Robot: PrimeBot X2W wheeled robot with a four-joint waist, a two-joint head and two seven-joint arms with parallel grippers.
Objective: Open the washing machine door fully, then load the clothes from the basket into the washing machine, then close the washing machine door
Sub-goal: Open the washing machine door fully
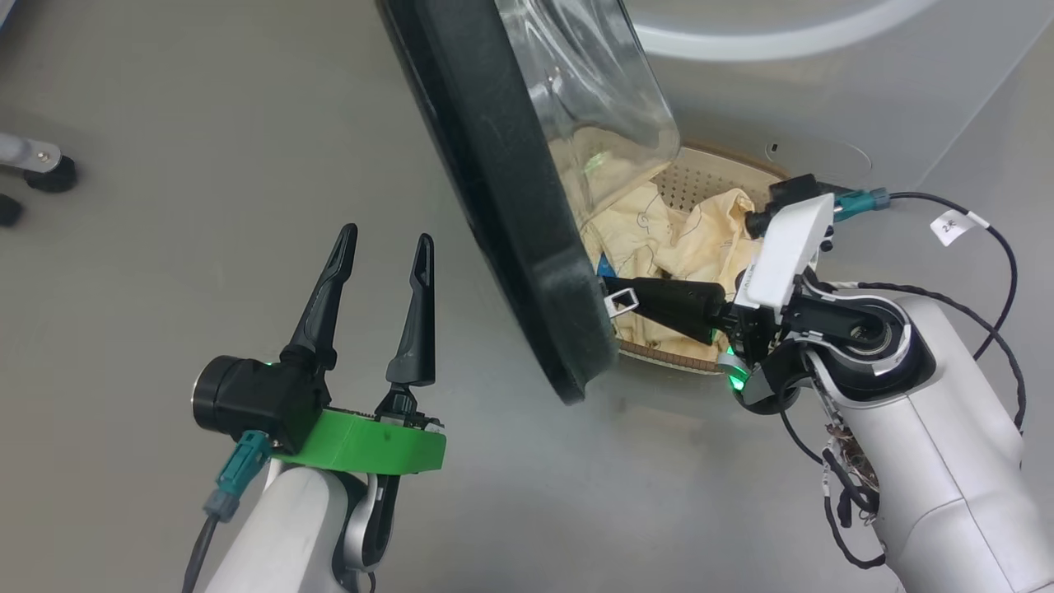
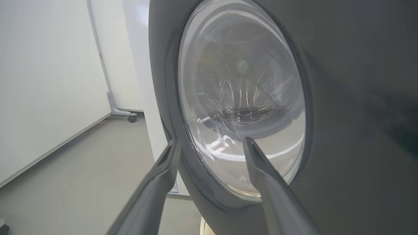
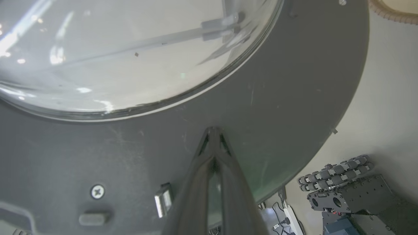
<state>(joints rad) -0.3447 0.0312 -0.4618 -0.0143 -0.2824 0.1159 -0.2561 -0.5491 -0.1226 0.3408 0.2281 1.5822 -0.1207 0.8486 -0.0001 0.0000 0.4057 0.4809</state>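
Observation:
The washing machine door [image 1: 494, 189] stands partly open, its black rim slanting across the head view with the glass bowl [image 1: 593, 91] bulging toward the white washing machine [image 1: 823, 91]. Below it sits the basket [image 1: 700, 177] with pale yellow clothes [image 1: 659, 235] and a bit of blue cloth [image 1: 605, 268]. My right gripper [image 1: 611, 295] is shut and empty, its tips [image 3: 214, 130] pressed against the door's inner dark rim [image 3: 277, 98]. On the outer side, apart from the door, my left gripper [image 1: 387, 239] is open; it faces the glass [image 2: 241, 98].
A stand's caster foot [image 1: 41, 169] rests on the grey floor at far left, also seen by the white wall [image 2: 130, 117]. The robot's wheeled base [image 3: 336, 173] lies beneath the door's edge. Open floor [image 1: 206, 123] spreads left of the door.

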